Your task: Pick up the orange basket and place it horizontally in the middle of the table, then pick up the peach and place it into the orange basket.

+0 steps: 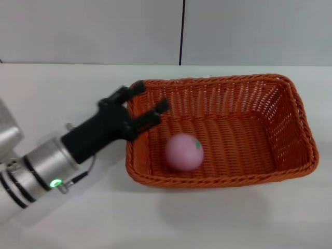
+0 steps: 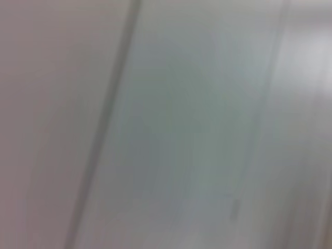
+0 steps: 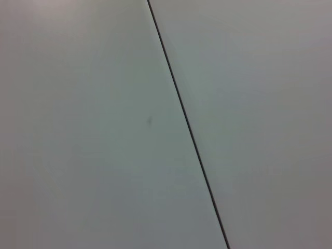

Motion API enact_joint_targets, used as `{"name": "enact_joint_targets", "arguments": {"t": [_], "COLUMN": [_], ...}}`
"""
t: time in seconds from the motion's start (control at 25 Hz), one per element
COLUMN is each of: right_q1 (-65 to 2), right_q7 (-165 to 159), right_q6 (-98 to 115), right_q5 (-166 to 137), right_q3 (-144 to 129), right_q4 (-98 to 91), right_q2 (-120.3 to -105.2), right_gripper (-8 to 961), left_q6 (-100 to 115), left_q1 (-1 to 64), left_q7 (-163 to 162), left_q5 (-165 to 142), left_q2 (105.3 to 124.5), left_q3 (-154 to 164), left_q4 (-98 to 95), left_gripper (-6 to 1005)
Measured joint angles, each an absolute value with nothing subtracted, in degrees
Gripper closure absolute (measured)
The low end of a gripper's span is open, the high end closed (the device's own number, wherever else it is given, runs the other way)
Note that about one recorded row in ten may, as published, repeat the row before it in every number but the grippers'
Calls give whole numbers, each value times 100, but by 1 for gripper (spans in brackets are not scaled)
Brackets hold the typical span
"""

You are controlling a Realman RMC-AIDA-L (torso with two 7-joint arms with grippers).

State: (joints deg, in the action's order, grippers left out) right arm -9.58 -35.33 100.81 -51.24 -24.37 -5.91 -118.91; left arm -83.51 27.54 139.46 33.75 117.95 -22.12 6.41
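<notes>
The orange basket (image 1: 244,124) lies lengthwise across the middle of the white table (image 1: 171,218) in the head view. The pink peach (image 1: 184,152) rests inside it, near its front left corner. My left gripper (image 1: 148,98) hovers over the basket's left rim, open, with nothing between its black fingers (image 1: 155,111). It is above and to the left of the peach, apart from it. The right gripper is out of view. Both wrist views show only a pale wall.
A grey wall with a dark vertical seam (image 1: 182,31) stands behind the table. Bare tabletop lies in front of the basket and to its left, under my left arm (image 1: 46,166).
</notes>
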Motion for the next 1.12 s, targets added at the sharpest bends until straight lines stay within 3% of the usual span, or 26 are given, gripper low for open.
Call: {"name": "enact_joint_targets", "arguments": {"t": [0.12,0.44,1.12], "right_q1": [-958,-923,-1029], "right_q7": [-3533,-3533,-3533], "right_q6": [10024,9894,9775], "right_q5": [-5125,-5125,-5123], "right_q3": [-2339,-1887,-1791], "right_q4": [-581,-362,135], "right_q2": [-11893,-11906,-11926], "right_gripper": [379,380,380], "left_q6": [-8427,-8707,-8853], "left_q1": [2527,1543,968], "left_q7": [14005,14863,16225], "left_q5": [3377,3379,3375], "left_q2": [11795,11819,11847], "left_q3": [-2791,-5236,-6579], "left_q4": [426,351,276], "left_gripper": [178,184,184]}}
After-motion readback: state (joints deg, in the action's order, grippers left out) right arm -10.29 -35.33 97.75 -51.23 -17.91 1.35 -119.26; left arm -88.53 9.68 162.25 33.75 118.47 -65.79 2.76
